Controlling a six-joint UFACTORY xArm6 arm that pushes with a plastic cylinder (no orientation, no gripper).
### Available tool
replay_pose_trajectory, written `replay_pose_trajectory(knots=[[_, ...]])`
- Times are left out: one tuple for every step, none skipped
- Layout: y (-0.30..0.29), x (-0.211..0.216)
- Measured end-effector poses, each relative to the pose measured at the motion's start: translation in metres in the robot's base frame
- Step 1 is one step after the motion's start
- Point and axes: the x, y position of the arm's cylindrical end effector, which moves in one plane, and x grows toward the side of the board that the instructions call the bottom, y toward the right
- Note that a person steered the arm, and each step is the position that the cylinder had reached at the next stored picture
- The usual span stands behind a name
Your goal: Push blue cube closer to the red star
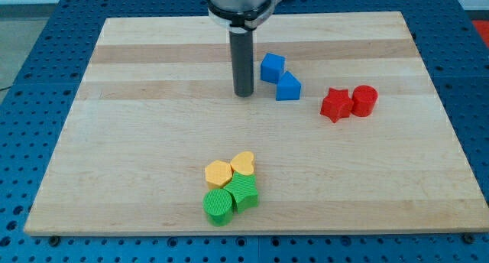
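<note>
Green blocks: nearest the view's bottom, two of them touching; a round green cylinder [218, 206] at the lower left and a ridged green block [244, 193] just up and to its right, shape hard to make out.
Yellow blocks: right above the green pair and touching them; a yellow hexagon [218, 173] on the view's left, a yellow heart [243, 163] on the view's right, the two side by side.
Board: a pale wooden table top [137, 118] on a blue pegged surface [23, 34].
Blue cube: the blue cube [272, 67] sits in the upper middle of the board, to the view's right of the rod, close but not touching it.
Blue wedge: a second blue block [288, 87], sloped on top, touches the cube's lower right corner.
Red star: the red star [335, 105] lies well to the view's right of the blue pair and a little lower, clear wood between them.
Red cylinder: a red cylinder [364, 100] stands against the star's right side.
Rod: no fingers here, just a straight dark rod holding nothing; my tip [244, 94] rests on the wood just left of the blue wedge and below-left of the cube, with a small gap to both.
</note>
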Motion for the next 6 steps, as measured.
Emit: replay_pose_trajectory(knots=[[0.075, -0.003], [0.16, -0.006], [0.18, -0.019], [0.144, -0.028], [0.067, -0.017], [0.0, 0.0]])
